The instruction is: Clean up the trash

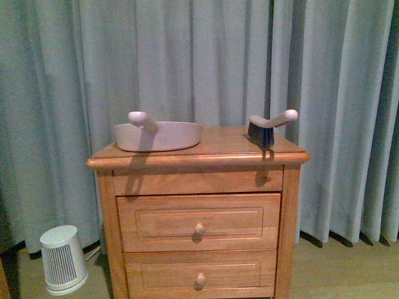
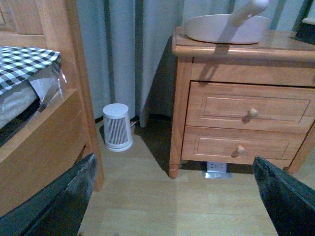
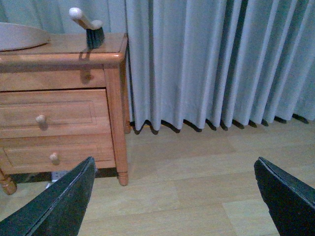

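The trash is out of view in all three views. My left gripper [image 2: 173,164] hangs open over bare wood floor in front of the nightstand [image 2: 246,113], with nothing between its dark fingers [image 2: 59,206]. My right gripper [image 3: 173,163] is also open and empty, low over the floor to the right of the nightstand [image 3: 59,118]. Neither arm shows in the front view. On the nightstand top [image 1: 218,149] sit a pale dustpan [image 1: 159,136] and a hand brush [image 1: 265,128] with dark bristles.
A small white ribbed appliance [image 1: 62,260] stands on the floor left of the nightstand, also seen from the left wrist [image 2: 117,127]. A wooden bed frame [image 2: 39,142] with checked bedding is beside it. Grey curtains [image 3: 221,64] hang behind. A white socket box [image 2: 216,167] lies under the nightstand.
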Tool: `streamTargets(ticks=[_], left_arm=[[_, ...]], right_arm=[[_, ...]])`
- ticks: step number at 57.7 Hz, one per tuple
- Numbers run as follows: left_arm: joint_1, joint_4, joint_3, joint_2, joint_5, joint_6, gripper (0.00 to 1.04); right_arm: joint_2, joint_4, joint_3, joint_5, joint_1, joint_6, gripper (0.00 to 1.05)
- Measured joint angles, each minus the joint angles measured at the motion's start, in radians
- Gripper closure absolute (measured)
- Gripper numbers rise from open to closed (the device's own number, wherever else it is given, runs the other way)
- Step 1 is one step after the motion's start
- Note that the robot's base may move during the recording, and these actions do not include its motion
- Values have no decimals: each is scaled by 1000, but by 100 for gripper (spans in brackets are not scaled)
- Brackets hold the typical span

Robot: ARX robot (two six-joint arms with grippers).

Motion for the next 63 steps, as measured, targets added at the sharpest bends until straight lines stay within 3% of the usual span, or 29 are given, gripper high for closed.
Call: streamTargets(ticks=[63], left_arm=[[0,0,0,0,0,0,8]], right_arm=[[0,0,0,0,0,0,7]])
